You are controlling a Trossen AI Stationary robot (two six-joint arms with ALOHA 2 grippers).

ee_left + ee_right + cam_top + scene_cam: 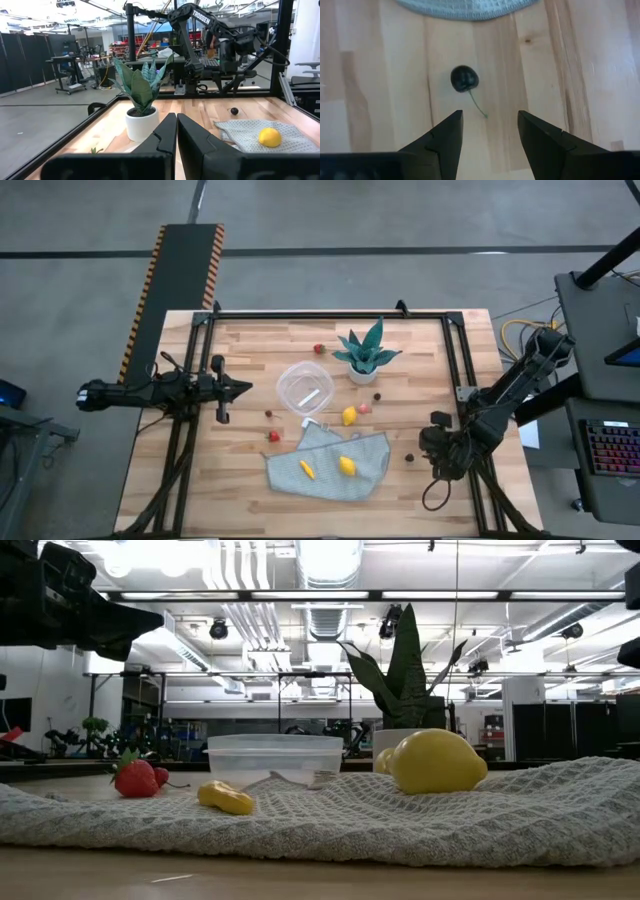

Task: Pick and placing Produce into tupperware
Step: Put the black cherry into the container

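Observation:
The clear round tupperware [305, 388] stands mid-table on its base, beside the teal potted plant [365, 355]. Produce lies scattered: two yellow lemons [347, 466] and a smaller yellow piece [307, 469] near or on the grey cloth [330, 465], red berries [274, 436], and a dark cherry [409, 457] on bare wood right of the cloth. My right gripper [487, 125] hangs open, pointing steeply down, just short of that cherry [464, 78], whose thin stem trails toward the fingers. My left gripper [176, 137] is shut and level at the table's left side.
The cloth's rounded edge [465, 10] lies just beyond the cherry. The black frame rail [470, 440] runs along the table's right side, close to my right arm. A lemon [435, 762] and a strawberry [135, 778] flank the tupperware [275, 758] in the low view.

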